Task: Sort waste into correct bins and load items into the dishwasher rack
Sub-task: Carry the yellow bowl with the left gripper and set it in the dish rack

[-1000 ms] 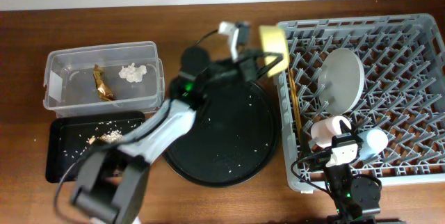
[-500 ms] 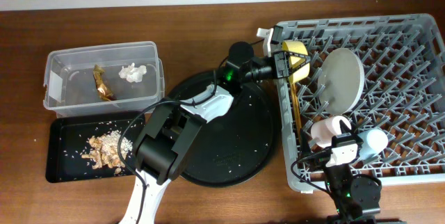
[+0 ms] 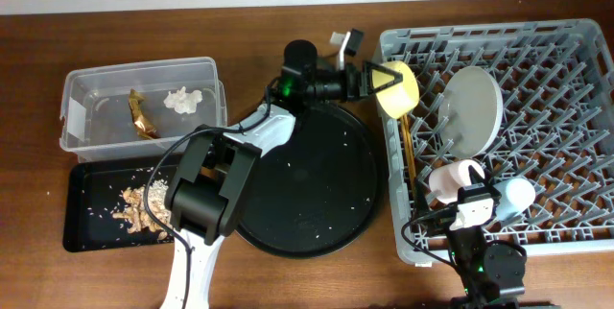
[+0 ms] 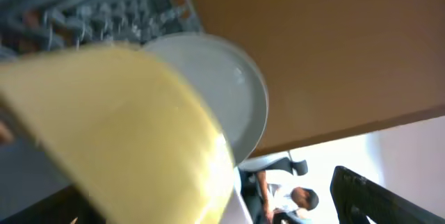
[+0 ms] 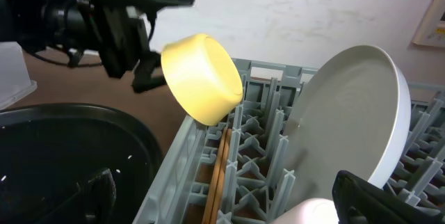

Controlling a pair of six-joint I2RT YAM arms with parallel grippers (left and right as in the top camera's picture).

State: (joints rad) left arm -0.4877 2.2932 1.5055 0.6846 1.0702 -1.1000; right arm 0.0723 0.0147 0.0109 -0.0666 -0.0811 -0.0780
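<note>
Left gripper (image 3: 372,79), now open beside the yellow bowl (image 3: 397,89), has turned it sideways over the dishwasher rack (image 3: 499,29) edge. Release over the rack has just happened. The right gripper (image 3: 477,199) is open.

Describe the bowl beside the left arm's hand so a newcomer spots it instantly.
Find the large grey dishwasher rack at the table's right. Over its upper-left corner in the overhead view, the open left hand is beside a small yellow bowl tipped sideways. It is the only yellow item, beside the propped pale plate and near the wooden chopsticks.
</note>
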